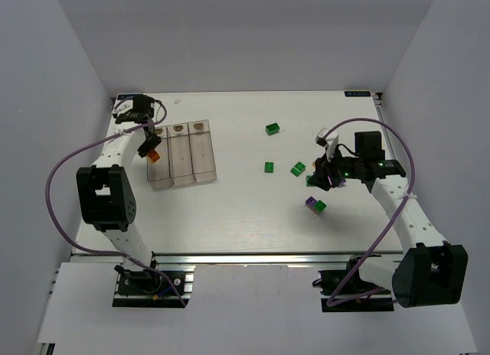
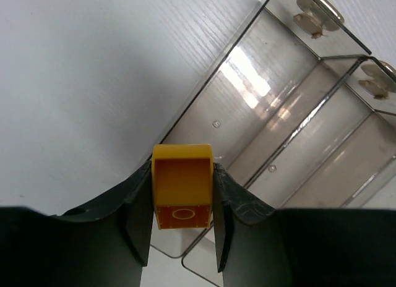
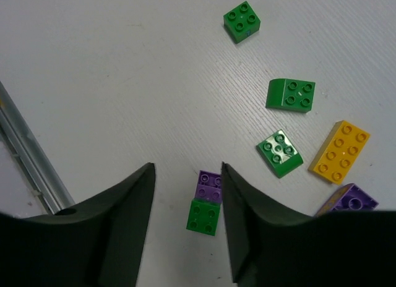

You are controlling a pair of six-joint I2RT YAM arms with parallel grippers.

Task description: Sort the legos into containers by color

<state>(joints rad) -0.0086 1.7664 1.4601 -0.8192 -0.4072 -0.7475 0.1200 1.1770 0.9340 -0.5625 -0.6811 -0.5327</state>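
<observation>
**White table (image 1: 230,225): sorting at both ends**

The left gripper (image 2: 182,200) pinches a yellow-orange brick (image 2: 182,185) above the leftmost clear bin (image 2: 260,101), placed for dropping. Rightward, the right gripper (image 3: 185,172) hangs wide apart over a touching purple-and-green pair (image 3: 207,203), likely its next pick.

A robotics lab cell: white table (image 1: 245,213) boxed by plain white walls (image 1: 245,34), aluminium rail (image 1: 253,257) in front.
</observation>
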